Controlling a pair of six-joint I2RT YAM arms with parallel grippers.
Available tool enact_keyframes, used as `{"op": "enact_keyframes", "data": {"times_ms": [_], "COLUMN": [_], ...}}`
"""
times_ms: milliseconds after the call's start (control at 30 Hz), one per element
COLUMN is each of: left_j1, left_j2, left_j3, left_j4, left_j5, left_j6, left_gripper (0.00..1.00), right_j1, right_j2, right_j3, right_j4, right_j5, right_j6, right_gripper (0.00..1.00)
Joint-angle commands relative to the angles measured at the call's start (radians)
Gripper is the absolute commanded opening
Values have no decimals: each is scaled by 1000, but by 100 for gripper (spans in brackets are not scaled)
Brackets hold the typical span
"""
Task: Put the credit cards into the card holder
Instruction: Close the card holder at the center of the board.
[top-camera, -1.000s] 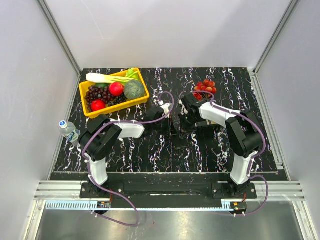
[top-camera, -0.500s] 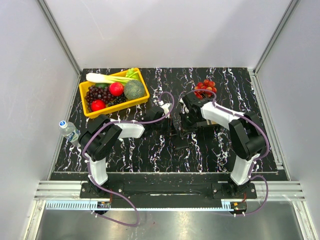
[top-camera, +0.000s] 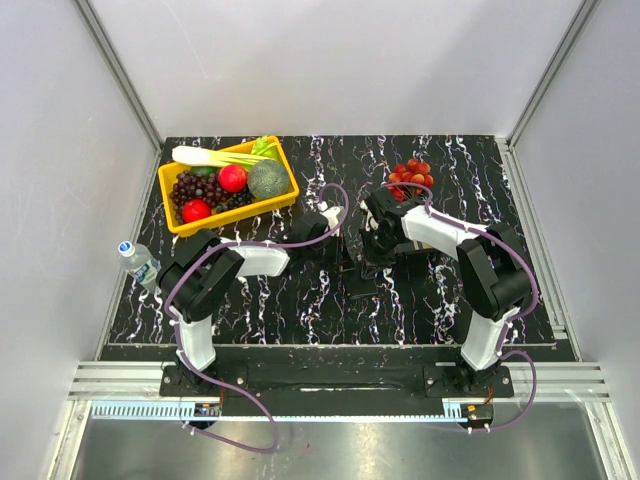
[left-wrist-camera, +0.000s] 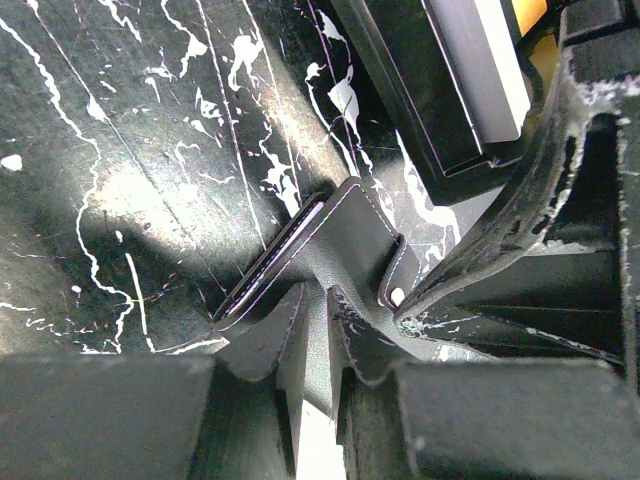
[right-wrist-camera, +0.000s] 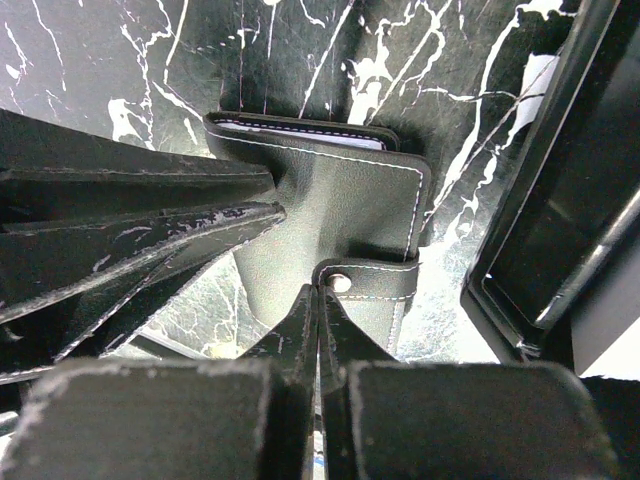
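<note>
The card holder (left-wrist-camera: 355, 235) is a black stitched wallet with a snap strap (right-wrist-camera: 375, 282), held up off the marbled table between both arms. My left gripper (left-wrist-camera: 315, 300) is shut on one of its leather flaps. My right gripper (right-wrist-camera: 320, 290) is shut, its tips pressed against the end of the snap strap; I cannot tell if it pinches the strap. Its fingers (left-wrist-camera: 490, 250) reach in from the right in the left wrist view. Thin pale edges (left-wrist-camera: 275, 262) show between the wallet's leaves. No credit cards show plainly. From above, both grippers (top-camera: 340, 255) (top-camera: 368, 255) meet mid-table.
A black open tray (left-wrist-camera: 420, 110) (right-wrist-camera: 540, 230) lies right beside the card holder, with a tan strip at its far end. A yellow basket (top-camera: 230, 216) of produce sits back left, red tomatoes (top-camera: 410, 175) back centre, and a water bottle (top-camera: 138, 262) at the left edge.
The right arm's elbow has shifted slightly to the right. Both grippers stay together at the card holder.
</note>
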Motion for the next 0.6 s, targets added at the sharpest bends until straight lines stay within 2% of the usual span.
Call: {"op": "enact_keyframes", "data": {"times_ms": [0, 567], "left_j1": [-16, -14], "left_j2": [38, 38], "left_j3": [-9, -7], "left_j4": [-12, -9], "left_j5": [6, 7], "left_j6": [6, 6], "left_gripper": [17, 17], "right_j1": [-2, -2], "right_j2": [-22, 13], "right_j3": [-1, 4], "right_j4": [-25, 31], "right_j5": [-5, 5], "right_j6": [-9, -6], "right_gripper": [0, 0]}}
